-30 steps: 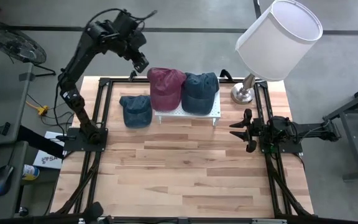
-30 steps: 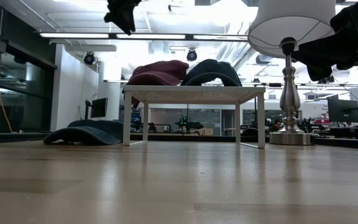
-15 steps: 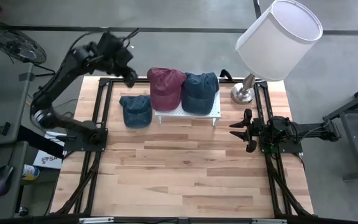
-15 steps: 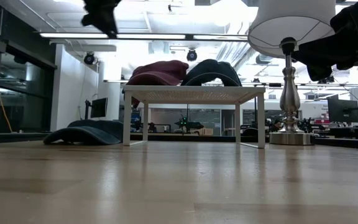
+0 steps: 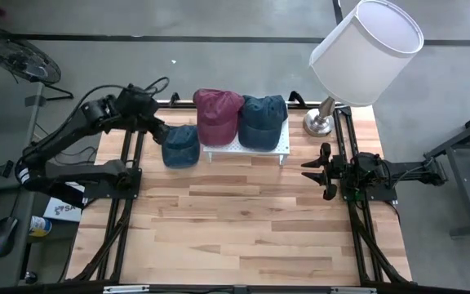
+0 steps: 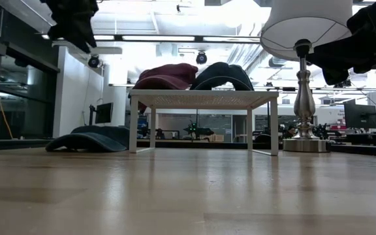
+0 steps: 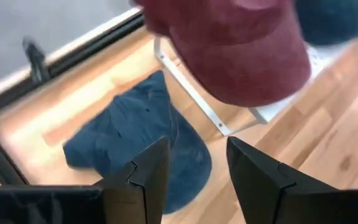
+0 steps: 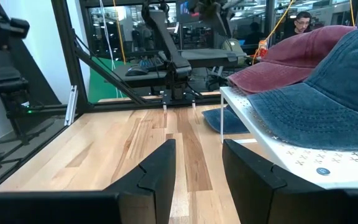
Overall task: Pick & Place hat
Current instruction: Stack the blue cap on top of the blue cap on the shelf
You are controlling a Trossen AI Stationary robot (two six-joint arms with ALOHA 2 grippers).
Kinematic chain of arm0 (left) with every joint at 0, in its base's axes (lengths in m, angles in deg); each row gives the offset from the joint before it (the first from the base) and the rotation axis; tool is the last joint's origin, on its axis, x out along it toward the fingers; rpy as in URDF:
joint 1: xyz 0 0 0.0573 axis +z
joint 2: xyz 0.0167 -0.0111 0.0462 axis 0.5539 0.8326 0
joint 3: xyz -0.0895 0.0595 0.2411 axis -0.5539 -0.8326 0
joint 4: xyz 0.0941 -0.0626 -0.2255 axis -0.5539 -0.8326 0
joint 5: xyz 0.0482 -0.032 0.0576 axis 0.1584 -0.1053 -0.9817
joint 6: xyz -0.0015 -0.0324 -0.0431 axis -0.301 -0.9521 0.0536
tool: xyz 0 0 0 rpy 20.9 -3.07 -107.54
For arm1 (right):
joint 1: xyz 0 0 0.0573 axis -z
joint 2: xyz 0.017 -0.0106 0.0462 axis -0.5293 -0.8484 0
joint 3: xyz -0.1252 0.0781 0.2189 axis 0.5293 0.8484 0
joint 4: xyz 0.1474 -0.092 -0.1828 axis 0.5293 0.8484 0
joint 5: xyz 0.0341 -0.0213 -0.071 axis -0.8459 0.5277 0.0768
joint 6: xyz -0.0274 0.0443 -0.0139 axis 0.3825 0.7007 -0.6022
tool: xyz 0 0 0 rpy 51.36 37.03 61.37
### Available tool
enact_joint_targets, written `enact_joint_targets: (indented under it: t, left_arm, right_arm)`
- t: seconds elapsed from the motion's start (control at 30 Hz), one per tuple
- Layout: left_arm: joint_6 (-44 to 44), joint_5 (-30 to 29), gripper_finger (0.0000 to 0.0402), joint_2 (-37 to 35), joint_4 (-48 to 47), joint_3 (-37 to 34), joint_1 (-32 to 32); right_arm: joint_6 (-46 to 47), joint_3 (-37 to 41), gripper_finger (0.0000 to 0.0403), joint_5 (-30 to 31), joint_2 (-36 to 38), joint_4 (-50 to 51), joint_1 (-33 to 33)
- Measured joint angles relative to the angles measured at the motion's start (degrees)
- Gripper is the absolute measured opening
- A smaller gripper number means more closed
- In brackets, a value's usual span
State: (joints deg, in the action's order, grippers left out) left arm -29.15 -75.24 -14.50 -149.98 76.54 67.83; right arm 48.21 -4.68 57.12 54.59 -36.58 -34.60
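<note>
I'm hovering my left gripper (image 5: 158, 131), fingers spread and empty, beside the blue cap (image 5: 179, 145) near the table's (image 5: 243, 229) far left corner (easiest pick), while my right gripper (image 5: 317, 170), also parted, is waiting at the right edge.

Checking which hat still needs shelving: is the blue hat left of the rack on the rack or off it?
Off. The blue hat lies flat on the table beside the white rack, below the open left pincer.
</note>
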Motion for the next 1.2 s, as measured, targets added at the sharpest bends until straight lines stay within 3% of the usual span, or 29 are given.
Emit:
enact_joint_targets:
  t: [0.2, 0.37, 0.47, 0.67, 0.87, 1.0, 1.2]
  left_arm:
    - [-12.73, -3.72, 0.0156, 2.35, 2.90, -5.52, -0.04]
    - [-16.07, -11.24, 0.0156, 7.90, 4.85, -7.30, 0.36]
    - [-19.05, -11.92, 0.0156, 10.38, 4.75, -7.48, 4.19]
    - [-16.57, -6.79, 0.0156, 11.53, 6.31, -7.48, 14.80]
    - [-12.76, 4.26, 0.0156, 12.05, 12.06, -10.73, 22.95]
    - [-14.63, 9.67, 0.0156, 13.53, 16.42, -15.21, 25.43]
    - [-20.06, 9.84, 0.0156, 17.25, 18.93, -17.69, 26.25]
  right_arm:
    - [-0.01, 0.00, 0.0126, 0.00, 0.00, 0.00, 0.00]
    - [-0.01, 0.01, 0.0126, -0.01, 0.02, 0.00, -0.01]
    - [0.01, -0.01, 0.0126, 0.01, 0.02, -0.02, 0.01]
    - [-0.01, 0.01, 0.0126, 0.01, 0.02, 0.00, 0.00]
    - [0.00, -0.01, 0.0126, 0.01, 0.00, 0.00, 0.01]
    - [-0.01, -0.01, 0.0126, -0.01, 0.02, 0.00, 0.01]
    - [-0.01, 0.01, 0.0126, -0.01, 0.02, 0.00, -0.01]
